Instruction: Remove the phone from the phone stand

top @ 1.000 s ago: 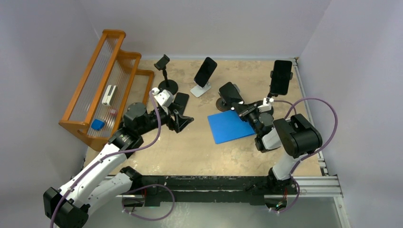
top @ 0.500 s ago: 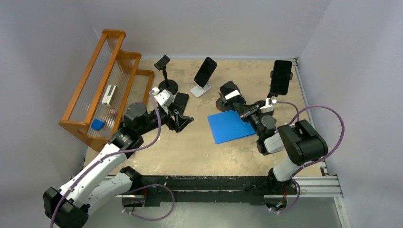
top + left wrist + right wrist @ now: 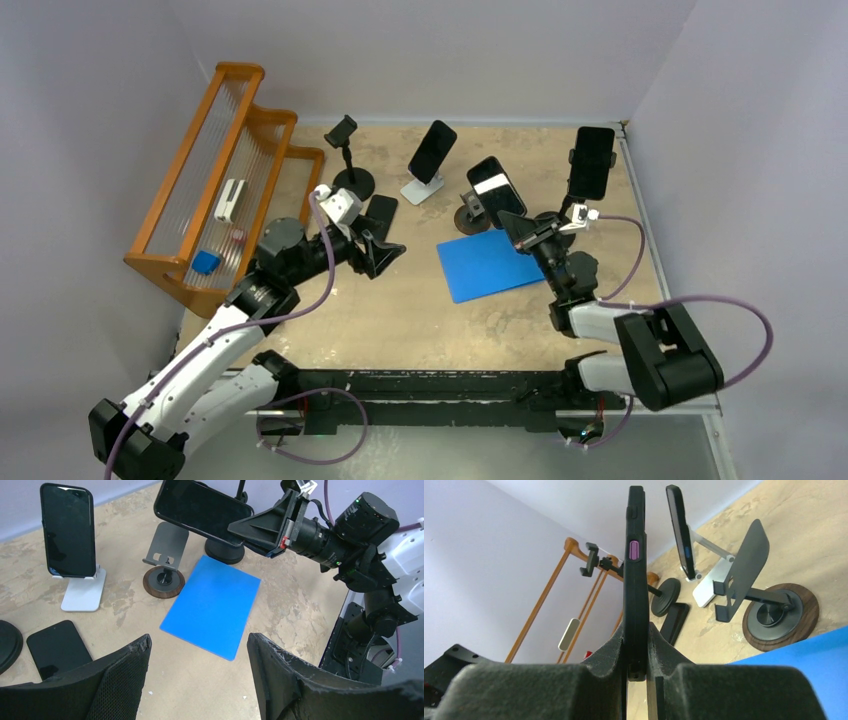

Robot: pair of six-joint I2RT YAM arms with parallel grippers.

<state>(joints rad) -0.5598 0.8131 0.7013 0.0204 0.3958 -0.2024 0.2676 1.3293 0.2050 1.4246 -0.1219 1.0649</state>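
Aloft, phone [image 3: 495, 187] in pinch of right gripper [image 3: 518, 228] beside stand [image 3: 165, 566]; left gripper [image 3: 197, 647] spread; rack [image 3: 240, 72] with blue block [image 3: 205, 262].

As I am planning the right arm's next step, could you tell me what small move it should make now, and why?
Probably lower the phone toward the blue mat and set it down there. The right gripper has its jaws shut on the phone's edges, and the phone hangs in the air, clear of the empty wood-based phone stand, with the mat lying just beside that stand.
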